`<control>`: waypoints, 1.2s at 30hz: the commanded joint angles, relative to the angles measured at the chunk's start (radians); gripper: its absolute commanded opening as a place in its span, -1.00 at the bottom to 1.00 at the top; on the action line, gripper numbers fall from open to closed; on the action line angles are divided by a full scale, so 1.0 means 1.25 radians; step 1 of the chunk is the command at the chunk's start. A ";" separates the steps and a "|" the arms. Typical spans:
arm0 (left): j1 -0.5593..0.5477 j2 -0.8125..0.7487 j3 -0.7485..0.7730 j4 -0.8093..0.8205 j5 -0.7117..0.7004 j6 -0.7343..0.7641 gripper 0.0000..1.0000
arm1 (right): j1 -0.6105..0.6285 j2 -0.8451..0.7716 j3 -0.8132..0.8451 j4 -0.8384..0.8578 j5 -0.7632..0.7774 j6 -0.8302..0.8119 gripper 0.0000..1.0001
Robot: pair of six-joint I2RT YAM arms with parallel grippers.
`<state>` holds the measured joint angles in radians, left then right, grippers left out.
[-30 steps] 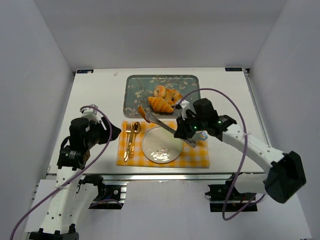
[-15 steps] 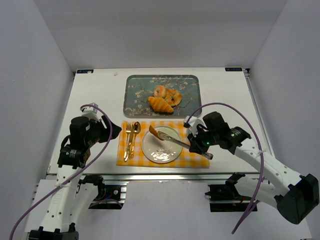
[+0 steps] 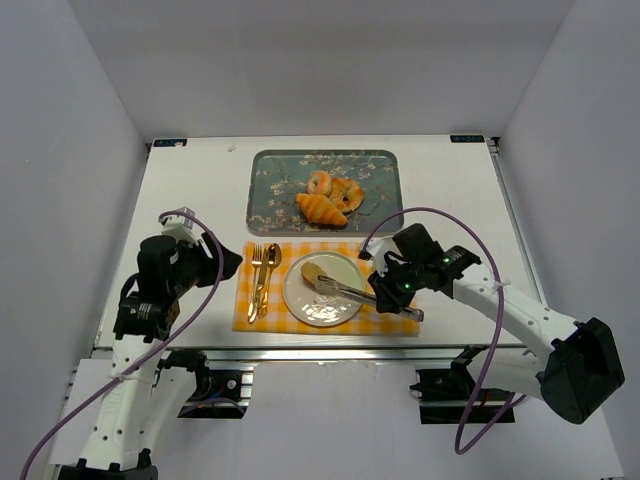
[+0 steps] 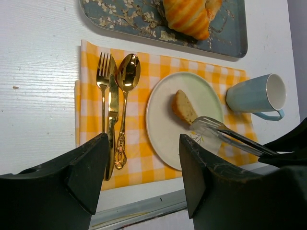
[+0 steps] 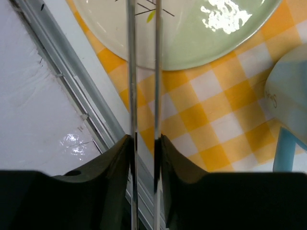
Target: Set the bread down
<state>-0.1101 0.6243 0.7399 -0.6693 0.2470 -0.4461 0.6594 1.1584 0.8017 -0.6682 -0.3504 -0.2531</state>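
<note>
Fingers [image 4: 91,163] of my left gripper [image 4: 144,139] stand spread, holding nothing, near the table's front edge. Moving right, I see the bread [image 4: 183,106] lying on the plate [image 4: 160,132], far-left part, tongs [image 4: 230,136] tips just beside it. My right gripper [image 5: 143,148] is clamped on the tongs.

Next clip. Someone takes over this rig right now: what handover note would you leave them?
Left gripper: open, empty, by the left edge of the placemat.
Right gripper: shut on the tongs, tips over the plate.
The bread lies on the plate at the tong tips; unclear whether they have let go.
Done: bread on plate.
Left: free the tongs if needed, lift them away.
</note>
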 commanded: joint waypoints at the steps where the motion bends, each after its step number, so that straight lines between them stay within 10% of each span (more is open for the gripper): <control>1: 0.003 -0.012 0.025 -0.016 -0.009 0.003 0.40 | 0.008 -0.036 0.005 -0.012 -0.042 -0.031 -0.26; 9: 0.003 -0.006 0.017 0.003 0.000 0.003 0.40 | 0.008 -0.125 -0.018 0.006 -0.061 -0.039 0.00; 26: 0.003 -0.001 0.033 -0.005 0.001 0.005 0.40 | -0.008 -0.147 0.088 0.139 -0.020 0.016 -0.57; 36: 0.003 -0.002 0.011 0.031 0.028 -0.010 0.39 | -0.217 -0.005 0.210 0.186 -0.013 0.120 -1.00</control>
<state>-0.1101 0.6292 0.7464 -0.6647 0.2558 -0.4511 0.4633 1.1061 1.0084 -0.4938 -0.3786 -0.1570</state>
